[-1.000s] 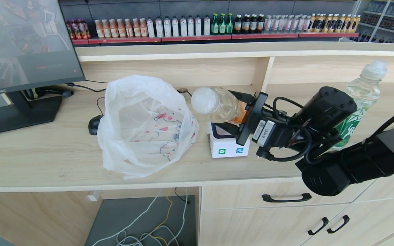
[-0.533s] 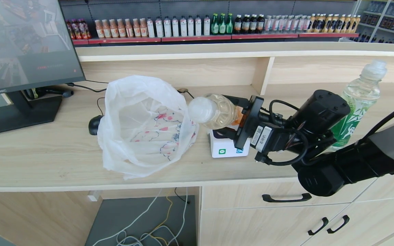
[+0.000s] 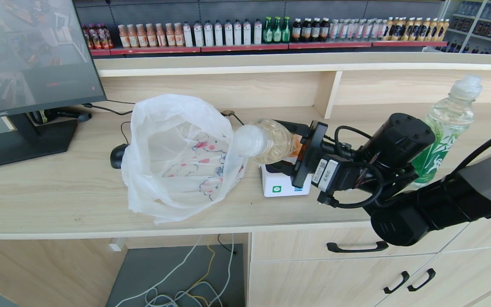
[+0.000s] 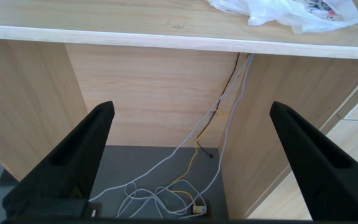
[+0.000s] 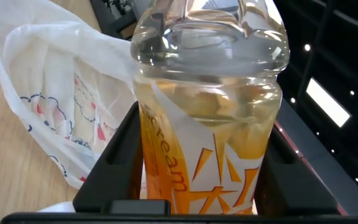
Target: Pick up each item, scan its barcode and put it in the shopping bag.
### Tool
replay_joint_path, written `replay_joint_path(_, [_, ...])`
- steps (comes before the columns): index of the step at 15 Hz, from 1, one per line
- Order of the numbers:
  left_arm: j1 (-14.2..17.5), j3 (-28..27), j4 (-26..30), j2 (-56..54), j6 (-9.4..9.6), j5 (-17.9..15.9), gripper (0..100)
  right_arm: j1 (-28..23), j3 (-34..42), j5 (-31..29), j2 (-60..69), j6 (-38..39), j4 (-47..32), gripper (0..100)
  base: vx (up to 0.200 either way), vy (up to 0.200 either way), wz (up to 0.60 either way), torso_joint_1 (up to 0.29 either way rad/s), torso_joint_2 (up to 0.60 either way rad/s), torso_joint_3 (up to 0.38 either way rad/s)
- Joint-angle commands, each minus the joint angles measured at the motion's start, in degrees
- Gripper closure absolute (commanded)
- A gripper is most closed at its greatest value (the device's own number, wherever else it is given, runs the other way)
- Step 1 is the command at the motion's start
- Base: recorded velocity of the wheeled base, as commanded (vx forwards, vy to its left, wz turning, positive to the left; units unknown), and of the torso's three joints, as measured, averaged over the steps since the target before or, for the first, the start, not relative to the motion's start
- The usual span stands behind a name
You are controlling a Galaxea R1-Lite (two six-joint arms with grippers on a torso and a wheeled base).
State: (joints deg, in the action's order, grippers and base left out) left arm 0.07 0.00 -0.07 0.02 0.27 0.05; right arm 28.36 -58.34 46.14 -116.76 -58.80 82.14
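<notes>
2 bottles on view, 1 of them held. Far left: left gripper [image 4: 191, 109] low before the front edge of the counter [image 3: 58, 192], jaws spread wide around nothing, facing loose cables [image 4: 166, 199] on the floor underneath. On the counter, from the left: monitor [image 3: 24, 55] on its stand, with wide bare wood in front; black mouse [image 3: 117, 155] just beside the left side of the shopping bag [image 3: 181, 153]. Bag slumped, mouth open upward. At its right rim: cap of the orange-labelled bottle [image 3: 267, 140], lying sideways, clamped at the label between the jaws of the right gripper [image 3: 290, 147], over the white scanner [image 3: 281, 185]. Far right, upright: green-labelled bottle [image 3: 446, 128], partly behind the right arm.
</notes>
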Motion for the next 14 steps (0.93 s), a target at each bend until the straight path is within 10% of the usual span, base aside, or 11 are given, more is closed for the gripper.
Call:
replay_joint_path(1, [0.0,0.0,0.0,0.0,0.0,0.0,0,0.0,0.0,0.1,0.0,0.0,-0.1,100,0.0,0.0,0.0,0.0,0.0,0.0])
replay_joint_path(14, [0.0,0.0,0.0,0.0,0.0,0.0,0,0.7,-1.3,-0.4,0.1,0.3,-0.1,100,0.0,0.0,0.0,0.0,0.0,0.0])
